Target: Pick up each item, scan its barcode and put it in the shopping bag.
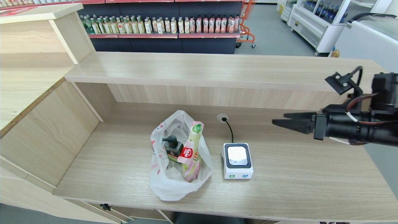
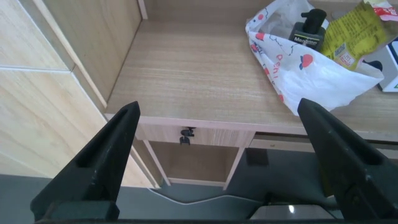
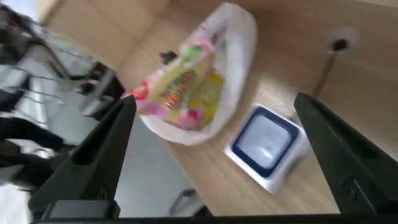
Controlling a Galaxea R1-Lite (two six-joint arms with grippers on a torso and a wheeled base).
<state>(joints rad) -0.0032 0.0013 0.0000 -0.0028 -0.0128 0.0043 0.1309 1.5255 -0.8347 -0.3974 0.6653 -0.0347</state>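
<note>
- Head view: a white plastic shopping bag (image 1: 174, 183) sits near the middle of the wooden table (image 1: 279, 193), its mouth open upward.
- A dark pump bottle (image 1: 173, 148) and a pink-and-green snack packet (image 1: 192, 149) stand inside it, side by side, with the packet on the scanner's side.
- A white scanner (image 1: 238, 161) lies just beside the bag, to its right, with the glass window facing up. Its black cable (image 1: 230, 130) runs back to a round hole (image 1: 222, 117) in the table.
- The right claw (image 1: 279, 119) hangs above the table's right part, well apart from the scanner and pointing toward it. It is released and grasps nothing.
- A raised wooden ledge (image 1: 217, 68) walls the table's far side. Behind it are a shelf of drink bottles (image 1: 161, 25), an orange cart (image 1: 247, 21) and white freezers (image 1: 314, 25).
- Left wrist view: the left claw (image 2: 219, 107) is spread wide and empty, higher than the table's front edge. A drawer latch (image 2: 185, 134) lies beyond it, and the bag (image 2: 311, 74) with the bottle (image 2: 309, 31) and packet (image 2: 351, 34) sits farther off.
- Right wrist view: between the spread fingers (image 3: 93, 155) lie the bag (image 3: 239, 37), the packet (image 3: 183, 87) and the scanner (image 3: 267, 146).
</note>
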